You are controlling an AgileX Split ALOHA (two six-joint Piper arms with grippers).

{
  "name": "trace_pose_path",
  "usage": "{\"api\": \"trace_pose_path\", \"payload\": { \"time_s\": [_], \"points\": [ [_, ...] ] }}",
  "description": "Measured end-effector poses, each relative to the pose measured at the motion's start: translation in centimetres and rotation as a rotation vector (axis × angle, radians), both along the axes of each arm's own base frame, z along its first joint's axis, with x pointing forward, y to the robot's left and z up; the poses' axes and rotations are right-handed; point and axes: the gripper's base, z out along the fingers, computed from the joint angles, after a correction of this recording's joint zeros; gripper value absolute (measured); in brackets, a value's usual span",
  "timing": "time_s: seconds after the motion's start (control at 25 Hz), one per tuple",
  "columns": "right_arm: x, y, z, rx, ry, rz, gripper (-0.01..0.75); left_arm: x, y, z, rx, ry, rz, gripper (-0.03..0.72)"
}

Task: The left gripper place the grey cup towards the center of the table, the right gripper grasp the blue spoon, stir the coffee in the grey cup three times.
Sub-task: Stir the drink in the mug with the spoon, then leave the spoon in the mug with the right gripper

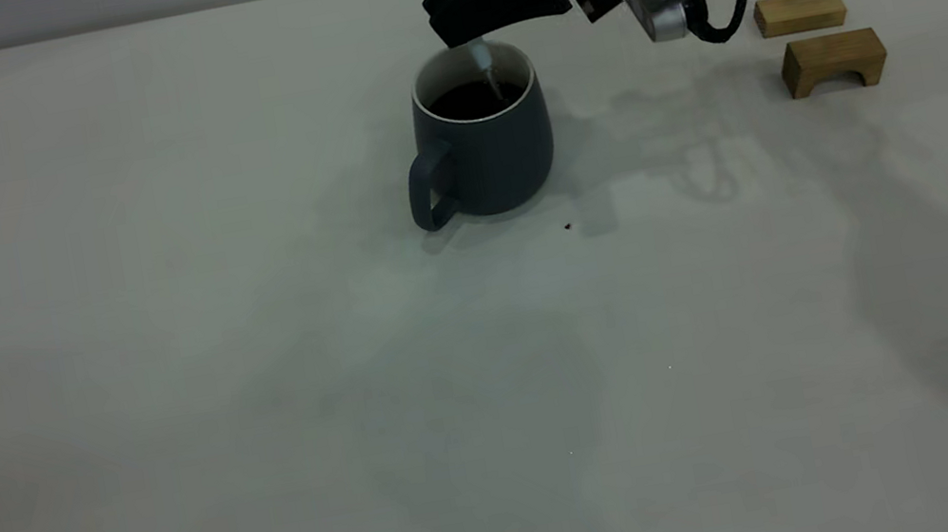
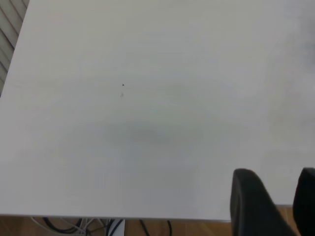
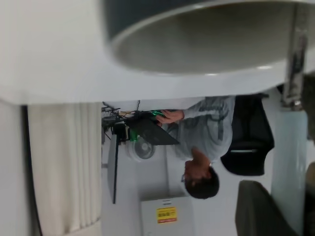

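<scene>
On the table (image 1: 170, 404), just in front of the grey cup (image 1: 484, 153), lies a tiny dark speck (image 1: 568, 226). The cup stands upright, holding coffee (image 1: 470, 100). Directly above it, the right gripper (image 1: 463, 17) pinches the blue spoon (image 1: 484, 62), bowl dipped in the coffee. Right of the cup, well apart, sit two wooden blocks (image 1: 832, 59). The left gripper (image 2: 275, 201) hovers elsewhere, fingers parted.
</scene>
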Motion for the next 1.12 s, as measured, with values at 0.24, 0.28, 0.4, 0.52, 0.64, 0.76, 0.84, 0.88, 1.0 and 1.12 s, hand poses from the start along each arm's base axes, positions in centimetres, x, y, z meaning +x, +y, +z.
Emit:
{"api": "trace_pose_path", "payload": {
  "time_s": [0.24, 0.28, 0.4, 0.52, 0.64, 0.76, 0.84, 0.88, 1.0, 1.12],
  "points": [
    [-0.3, 1.9, 0.5, 0.061, -0.069, 0.027, 0.136, 0.0, 0.0, 0.0, 0.0, 0.0, 0.0, 0.287],
    [-0.4, 2.2, 0.5, 0.065, -0.111, 0.039, 0.136, 0.0, 0.0, 0.0, 0.0, 0.0, 0.0, 0.287],
    [-0.2, 2.5, 0.4, 0.045, -0.253, 0.071, 0.136, 0.0, 0.0, 0.0, 0.0, 0.0, 0.0, 0.287],
    [0.2, 2.3, 0.2, 0.012, -0.359, 0.084, 0.134, 0.0, 0.0, 0.0, 0.0, 0.0, 0.0, 0.287],
    [0.4, 1.5, 0.0, -0.017, -0.39, 0.095, 0.134, 0.0, 0.0, 0.0, 0.0, 0.0, 0.0, 0.287],
    [0.6, 0.4, -0.2, -0.039, -0.33, 0.084, 0.133, 0.0, 0.0, 0.0, 0.0, 0.0, 0.0, 0.287],
    [0.5, -0.1, -0.2, -0.034, -0.224, 0.048, 0.133, 0.0, 0.0, 0.0, 0.0, 0.0, 0.0, 0.287],
    [0.5, -0.2, -0.2, -0.028, -0.156, 0.024, 0.133, 0.0, 0.0, 0.0, 0.0, 0.0, 0.0, 0.287],
    [0.2, 0.1, -0.1, -0.013, 0.006, -0.028, 0.133, 0.0, 0.0, 0.0, 0.0, 0.0, 0.0, 0.287],
    [0.0, 1.0, 0.0, -0.003, 0.047, -0.043, 0.133, 0.0, 0.0, 0.0, 0.0, 0.0, 0.0, 0.287]
  ]
}}
